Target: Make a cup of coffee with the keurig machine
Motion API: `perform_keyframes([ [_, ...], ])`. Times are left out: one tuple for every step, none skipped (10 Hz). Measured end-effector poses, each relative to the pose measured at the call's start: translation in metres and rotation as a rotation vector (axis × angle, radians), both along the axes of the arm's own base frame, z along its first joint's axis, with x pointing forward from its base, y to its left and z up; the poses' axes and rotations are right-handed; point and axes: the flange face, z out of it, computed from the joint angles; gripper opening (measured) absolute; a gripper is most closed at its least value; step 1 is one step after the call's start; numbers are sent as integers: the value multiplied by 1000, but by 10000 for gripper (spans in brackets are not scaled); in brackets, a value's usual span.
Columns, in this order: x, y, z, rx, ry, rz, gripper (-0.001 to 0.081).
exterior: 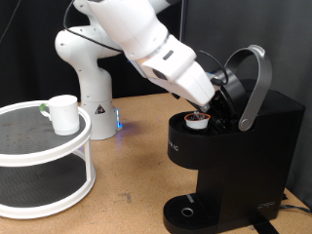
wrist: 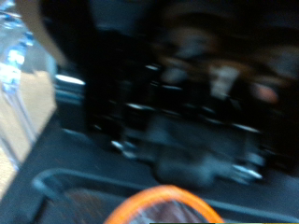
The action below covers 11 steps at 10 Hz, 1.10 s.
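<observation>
The black keurig machine (exterior: 244, 146) stands at the exterior view's right with its brew head raised and its grey arched handle (exterior: 255, 83) up. A small white pod with a brown top (exterior: 198, 119) sits in the open chamber. My gripper (exterior: 220, 97) is just above and behind the pod, against the underside of the raised head. Its fingers are dark against the black machine. The white cup (exterior: 64, 113) stands on a round stand at the left, far from the gripper. The wrist view is blurred and shows dark machine parts (wrist: 187, 121) and an orange arc (wrist: 163, 198).
A white two-tier round stand (exterior: 39, 146) holds the cup on its top shelf at the exterior view's left. The arm's white base (exterior: 86, 78) stands behind it. The round drip tray (exterior: 185, 210) lies bare at the machine's foot. The table is brown wood.
</observation>
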Motion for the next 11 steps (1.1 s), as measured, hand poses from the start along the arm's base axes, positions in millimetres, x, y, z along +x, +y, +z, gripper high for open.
perform_keyframes([
  [2, -12, 5, -7, -29, -42, 800],
  [4, -24, 8, -13, -44, -80, 800],
  [5, -30, 8, -12, -43, -96, 800],
  [4, -29, 8, -12, -41, -92, 800],
  [4, -30, 8, -7, -45, -87, 800],
  [4, -32, 15, 20, -55, -106, 800],
  [2, -37, 27, 66, -72, -144, 800],
  [-1, -43, 41, 115, -79, -175, 800],
  [-4, -50, 55, 146, -82, -197, 800],
  [-7, -55, 70, 165, -79, -209, 800],
  [-10, -59, 84, 174, -64, -204, 800],
])
